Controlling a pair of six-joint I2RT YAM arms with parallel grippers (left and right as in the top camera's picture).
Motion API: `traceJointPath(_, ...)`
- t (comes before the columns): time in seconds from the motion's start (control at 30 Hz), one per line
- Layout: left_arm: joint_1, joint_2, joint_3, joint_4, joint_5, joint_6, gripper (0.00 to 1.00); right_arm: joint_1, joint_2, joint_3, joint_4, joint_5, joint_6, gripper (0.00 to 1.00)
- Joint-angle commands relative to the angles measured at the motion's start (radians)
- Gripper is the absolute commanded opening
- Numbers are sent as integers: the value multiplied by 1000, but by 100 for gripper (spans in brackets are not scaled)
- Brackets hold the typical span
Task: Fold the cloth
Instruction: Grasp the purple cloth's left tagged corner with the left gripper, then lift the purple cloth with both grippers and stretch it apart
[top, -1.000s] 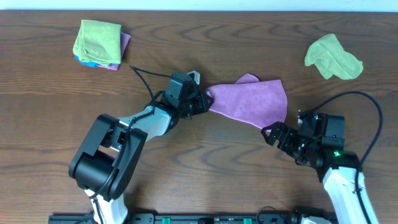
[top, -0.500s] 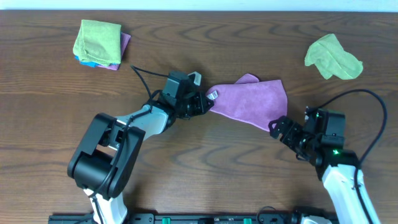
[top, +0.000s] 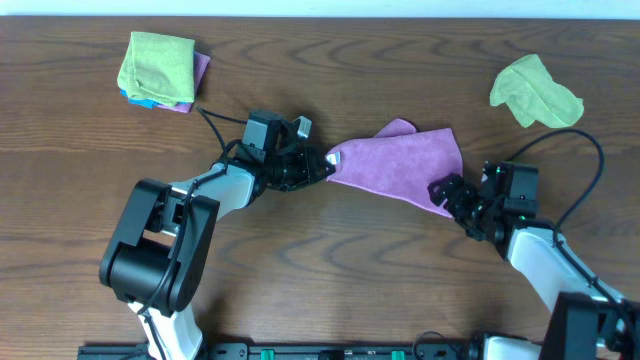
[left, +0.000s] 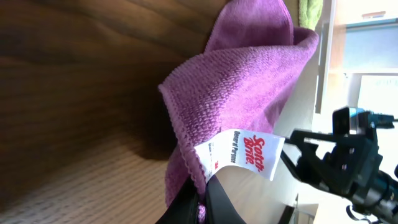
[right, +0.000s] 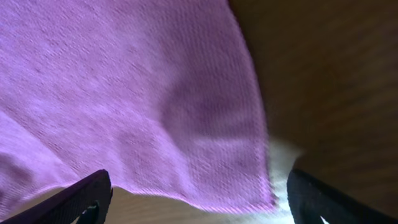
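Note:
A purple cloth (top: 405, 163) lies in the middle of the table, stretched toward the left. My left gripper (top: 322, 166) is shut on its left corner, beside the white label; the left wrist view shows the purple hem (left: 198, 163) pinched between the black fingers (left: 202, 202). My right gripper (top: 447, 193) is open at the cloth's lower right corner. In the right wrist view the cloth's edge (right: 161, 118) fills the space between the two spread fingers (right: 199, 196).
A crumpled green cloth (top: 535, 93) lies at the back right. A stack of folded cloths (top: 160, 70), green on top, sits at the back left. The left arm's black cable (top: 222, 129) runs over the table behind the arm.
My left gripper has shut on the cloth's left corner. My right gripper has moved down to the cloth's lower right corner.

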Motion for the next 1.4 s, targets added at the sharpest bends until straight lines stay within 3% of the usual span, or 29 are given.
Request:
traceJointPath(0.0, 2, 11, 13, -1, 39, 22, 6, -4, 65, -24, 1, 8, 47, 88)
traceJointPath(0.17, 2, 11, 13, -1, 43, 21, 6, -2, 90, -24, 34, -9, 61, 78)
traceJointPath(0.23, 2, 11, 13, 0, 46, 22, 6, -2, 92, -24, 37, -11, 61, 66)
traceJointPath(0.27, 2, 11, 13, 0, 46, 21, 6, -2, 92, -24, 37, -11, 60, 53)
traceJointPath(0.3, 2, 11, 13, 0, 49, 21, 6, -2, 92, -24, 37, -11, 60, 27)
traceJointPath(0.33, 2, 11, 13, 0, 50, 21, 6, -2, 92, -24, 38, -11, 60, 6)
traceJointPath(0.37, 2, 11, 13, 0, 54, 21, 6, -2, 92, -24, 39, -11, 60, 1)
traceJointPath(0.93, 21, -85, 45, 3, 126, 22, 6, -1, -52, -24, 93, -249, 5, 1)
traceJointPath(1.17, 92, -192, 130, -8, 85, 18, 6, 9, -176, -12, 283, -336, 124, 1)
traceJointPath(1.37, 102, -201, 246, -9, -13, 14, 6, 43, -135, 93, 383, -256, 175, 1)
